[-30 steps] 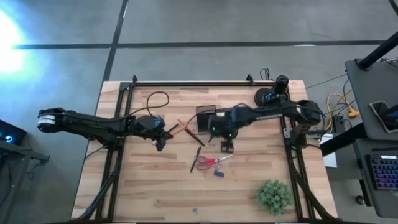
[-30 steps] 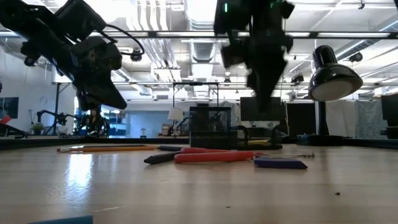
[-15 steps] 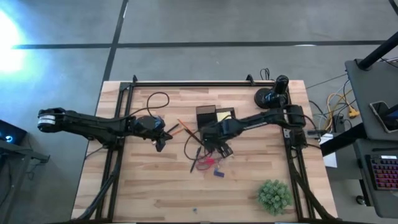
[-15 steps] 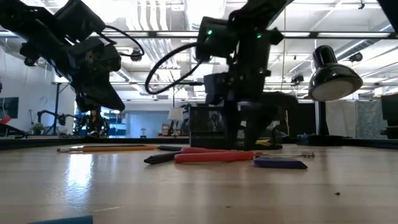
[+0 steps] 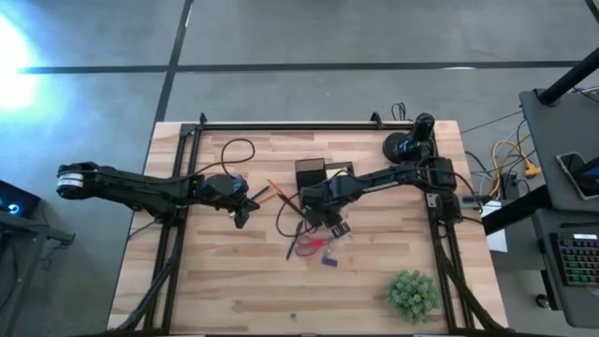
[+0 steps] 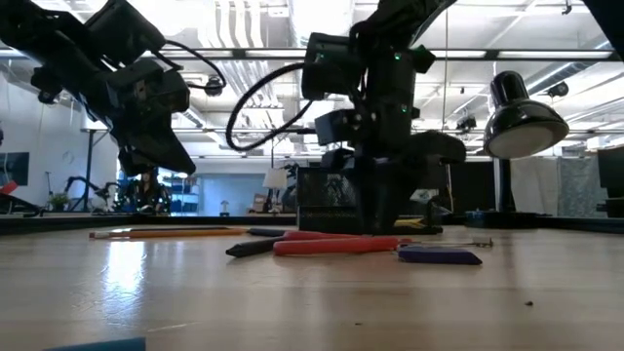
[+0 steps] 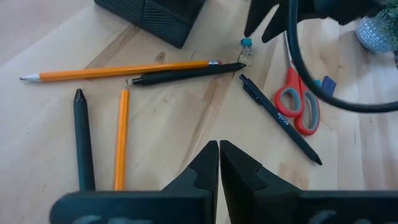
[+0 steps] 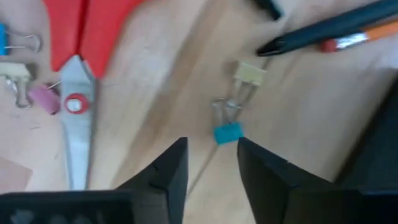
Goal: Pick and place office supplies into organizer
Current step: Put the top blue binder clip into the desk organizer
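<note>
My right gripper (image 5: 334, 225) (image 8: 211, 149) is open and low over the table, just in front of the black organizer (image 5: 309, 175). Its fingers stand on either side of a small blue binder clip (image 8: 227, 133) without touching it; a beige clip (image 8: 249, 73) lies just beyond. The red-handled scissors (image 5: 314, 245) (image 8: 78, 74) lie flat beside them, with a small blue piece (image 5: 329, 261) nearer. Pens and pencils (image 7: 121, 70) lie scattered between the two arms. The yellow pad (image 5: 339, 171) sits inside the organizer. My left gripper (image 5: 241, 212) (image 7: 219, 163) hovers shut above the pencils.
A green plant (image 5: 412, 293) stands near the table's near right corner. A round black mount (image 5: 407, 145) stands at the far right, and a cable (image 5: 234, 150) loops at the far left. Pink and blue clips (image 8: 42, 99) lie by the scissor blades.
My right gripper has come down from well above the table to just over its surface by the organizer, shifting slightly toward the table's left and turning on the way. The supplies on the table lie where they were.
</note>
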Robot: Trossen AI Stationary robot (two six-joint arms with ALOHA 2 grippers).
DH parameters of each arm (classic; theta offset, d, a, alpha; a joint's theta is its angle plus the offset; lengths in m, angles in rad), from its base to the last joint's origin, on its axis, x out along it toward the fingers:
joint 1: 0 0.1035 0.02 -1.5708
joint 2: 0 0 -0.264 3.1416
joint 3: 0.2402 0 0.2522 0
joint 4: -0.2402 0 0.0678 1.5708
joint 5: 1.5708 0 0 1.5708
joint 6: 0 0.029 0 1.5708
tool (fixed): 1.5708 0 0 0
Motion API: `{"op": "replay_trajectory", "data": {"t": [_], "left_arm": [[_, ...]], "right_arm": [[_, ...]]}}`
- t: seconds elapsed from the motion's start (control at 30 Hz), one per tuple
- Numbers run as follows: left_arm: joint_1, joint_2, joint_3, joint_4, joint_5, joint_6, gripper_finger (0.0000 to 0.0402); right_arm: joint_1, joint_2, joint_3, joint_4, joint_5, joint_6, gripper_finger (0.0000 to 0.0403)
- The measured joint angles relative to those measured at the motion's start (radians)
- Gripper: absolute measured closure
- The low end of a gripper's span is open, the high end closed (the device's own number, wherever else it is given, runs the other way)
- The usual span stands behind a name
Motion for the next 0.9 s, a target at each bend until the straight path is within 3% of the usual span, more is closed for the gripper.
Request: {"op": "replay_trajectory", "data": {"t": [0.17, 0.33, 0.53, 0.9], "left_arm": [[0.000, 0.000, 0.000, 0.000, 0.000, 0.000, 0.0402], [0.000, 0.000, 0.000, 0.000, 0.000, 0.000, 0.0402], [0.000, 0.000, 0.001, 0.000, 0.000, 0.000, 0.0402], [0.000, 0.000, -0.002, 0.000, -0.003, 0.000, 0.0402]], "right_arm": [[0.008, -0.001, -0.004, 0.030, 0.009, -0.019, 0.0289], [0.005, -0.001, 0.003, 0.029, 0.159, -0.059, 0.0273], [-0.002, -0.001, 0.015, 0.032, 0.061, -0.021, 0.0252], [-0.007, 0.008, 0.000, 0.054, 0.048, -0.020, 0.0243]]}}
